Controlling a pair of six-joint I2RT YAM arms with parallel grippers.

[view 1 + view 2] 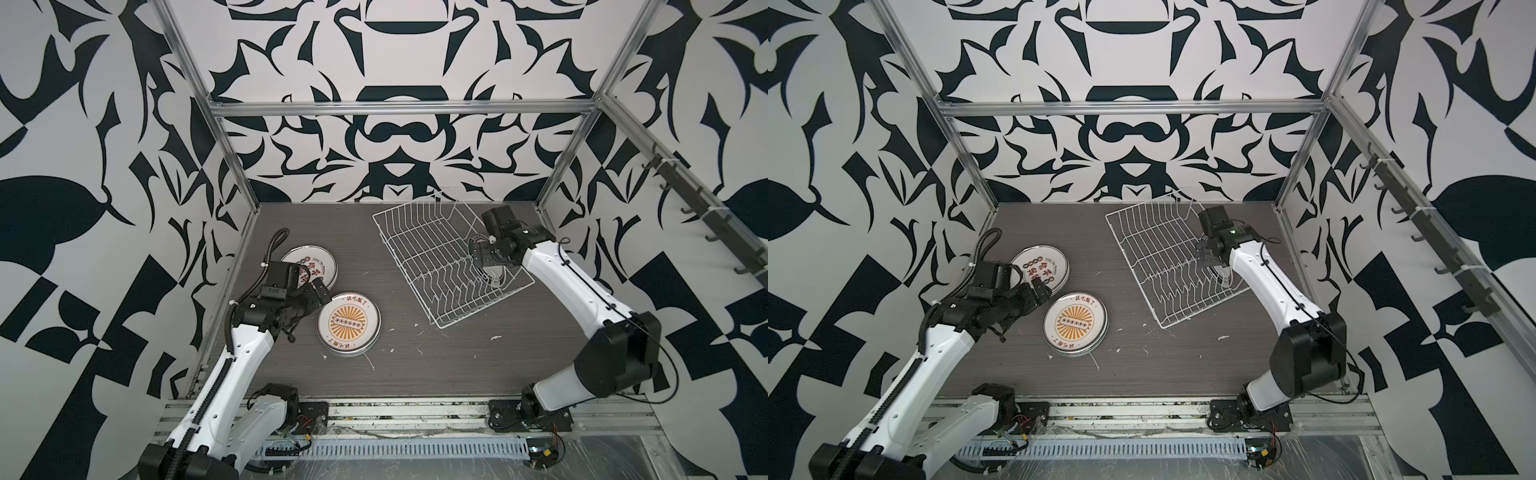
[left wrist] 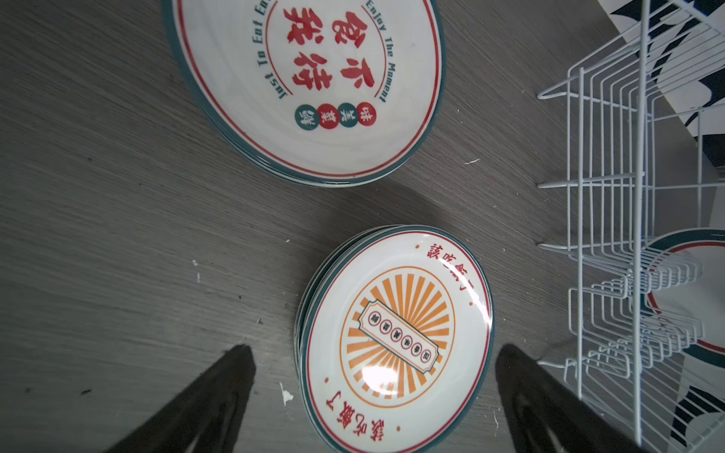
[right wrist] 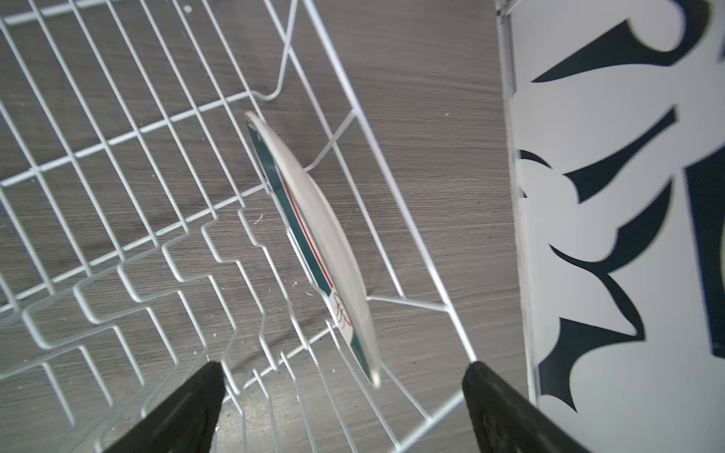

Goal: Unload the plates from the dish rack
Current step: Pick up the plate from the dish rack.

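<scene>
The white wire dish rack (image 1: 486, 305) (image 1: 1204, 307) sits askew at the back right of the table. One green-rimmed plate (image 3: 314, 235) stands on edge in its slots, partly hidden by my right arm in both top views. My right gripper (image 3: 344, 368) (image 1: 484, 257) is open above the rack, its fingers either side of that plate without touching it. Two stacks of plates lie flat at the left: a sunburst stack (image 1: 349, 323) (image 2: 396, 333) and a red-character stack (image 1: 309, 266) (image 2: 310, 78). My left gripper (image 2: 374, 353) (image 1: 309, 286) hangs open and empty over the sunburst stack's left edge.
The grey wood-grain table (image 1: 415, 353) carries small white scraps. The patterned right wall (image 3: 627, 235) stands close beside the rack. Aluminium frame posts (image 1: 237, 166) rise at the table's back corners. Bare table lies between the stacks and the rack.
</scene>
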